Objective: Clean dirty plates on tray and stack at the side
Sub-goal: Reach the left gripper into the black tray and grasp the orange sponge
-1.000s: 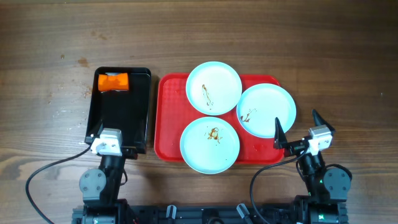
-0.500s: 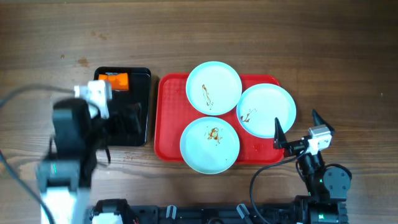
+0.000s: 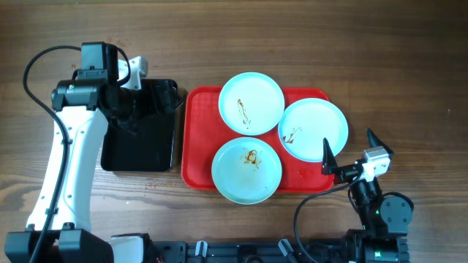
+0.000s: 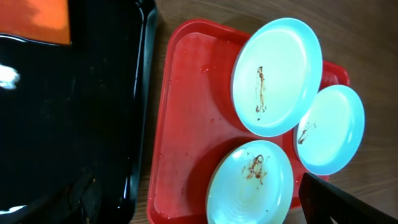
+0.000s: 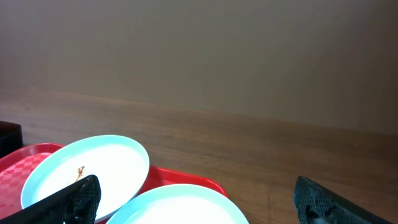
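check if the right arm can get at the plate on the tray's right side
Probably yes: the right gripper hangs open just beside that plate, with nothing lying over or between them.

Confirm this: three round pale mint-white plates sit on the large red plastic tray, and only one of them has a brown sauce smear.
Wrong on the smears: all three carry one, the far plate, the right plate and the near plate. The overhead view shows it. The three round pale mint-white plates do sit on the large red plastic tray.
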Controlling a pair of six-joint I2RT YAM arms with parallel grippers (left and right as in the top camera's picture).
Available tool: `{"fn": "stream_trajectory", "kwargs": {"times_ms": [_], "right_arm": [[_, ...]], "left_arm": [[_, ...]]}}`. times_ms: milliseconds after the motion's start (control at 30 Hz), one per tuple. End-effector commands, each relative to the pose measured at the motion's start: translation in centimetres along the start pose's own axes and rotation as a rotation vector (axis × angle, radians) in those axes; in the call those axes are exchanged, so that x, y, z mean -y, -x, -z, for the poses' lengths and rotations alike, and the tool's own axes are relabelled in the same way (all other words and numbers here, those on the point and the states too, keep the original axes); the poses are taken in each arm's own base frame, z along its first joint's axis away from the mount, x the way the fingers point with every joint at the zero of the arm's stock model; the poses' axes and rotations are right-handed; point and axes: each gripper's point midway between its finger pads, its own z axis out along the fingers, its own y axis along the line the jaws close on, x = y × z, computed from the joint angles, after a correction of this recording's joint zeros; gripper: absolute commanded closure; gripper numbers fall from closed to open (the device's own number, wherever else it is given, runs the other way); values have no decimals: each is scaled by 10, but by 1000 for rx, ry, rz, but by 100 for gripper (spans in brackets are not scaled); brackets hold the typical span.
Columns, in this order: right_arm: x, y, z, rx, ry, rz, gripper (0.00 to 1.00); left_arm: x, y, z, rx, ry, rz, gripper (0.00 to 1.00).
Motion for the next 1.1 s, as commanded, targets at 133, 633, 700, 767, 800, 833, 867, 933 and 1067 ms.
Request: {"fn": "stream_trajectory", "kwargs": {"times_ms": [133, 633, 700, 767, 800, 833, 867, 933, 1067], "right_arm": [[-3, 1, 0, 7, 15, -4, 0], [-3, 1, 0, 6, 15, -4, 0], [-3, 1, 0, 6, 15, -4, 0], [-3, 1, 0, 6, 15, -4, 0], [-3, 1, 0, 7, 15, -4, 0], [-3, 1, 0, 6, 15, -4, 0], [-3, 1, 0, 7, 15, -4, 0], [-3, 1, 0, 7, 15, -4, 0], [-3, 1, 0, 7, 15, -4, 0]], "left_arm": [[-42, 23, 13, 111, 264, -2, 0], [-96, 63, -47, 119, 454, 9, 0], [-102, 61, -60, 89, 462, 10, 0], [-101, 71, -63, 126, 453, 5, 2], [-99, 76, -64, 144, 444, 1, 5], [-98, 80, -63, 162, 438, -1, 10], [-97, 84, -63, 174, 434, -3, 12], [-95, 87, -64, 189, 419, -7, 25], [-98, 90, -71, 189, 420, 0, 47]]}}
